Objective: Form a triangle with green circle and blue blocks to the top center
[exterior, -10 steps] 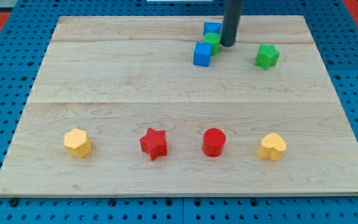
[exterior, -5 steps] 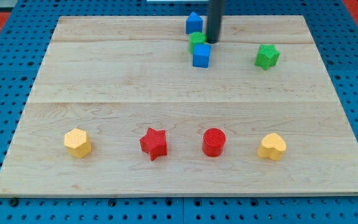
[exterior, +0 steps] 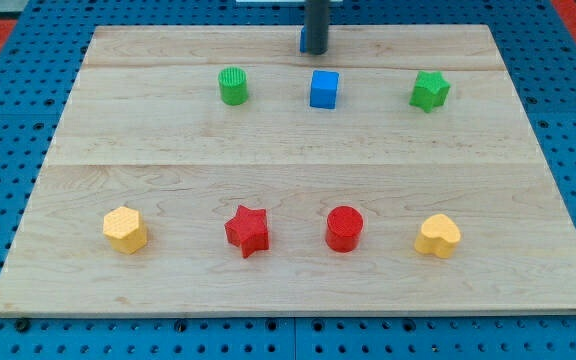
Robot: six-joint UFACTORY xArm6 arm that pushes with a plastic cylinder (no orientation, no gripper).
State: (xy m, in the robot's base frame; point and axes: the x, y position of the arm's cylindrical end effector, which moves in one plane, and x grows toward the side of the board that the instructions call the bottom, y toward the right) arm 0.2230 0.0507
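The green cylindrical block (exterior: 233, 86) is sitting in the upper part of the pale wooden board (exterior: 268, 160), left of centre and well apart from everything else. The blue cube (exterior: 324, 89) is lying level with it near the top centre. A 2nd blue block (exterior: 303, 41) is showing only as a sliver at the view's top, just left of the dark rod, so its shape cannot be made out.

My tip (exterior: 314, 51) is resting at that hidden blue block, above the blue cube and well to the right of the green cylinder. Whether it is touching the block is not clear. The rod is carrying nothing (it has no jaws to close, so it can only shove).

As I judge it, the 2 blue blocks are already sitting close to the top centre, and the green cylinder is the stray corner. Doing this step well is likely meaning travelling round to the cylinder's left side without clipping the cube, then nudging it rightwards in short, centred pushes, since a round block tends to roll off a glancing contact.

The green star-shaped block (exterior: 429, 90) is waiting at the right. Along the bottom are lying a yellow block (exterior: 125, 229), a red star (exterior: 247, 230), a red cylinder (exterior: 344, 228) and another yellow block (exterior: 438, 236).
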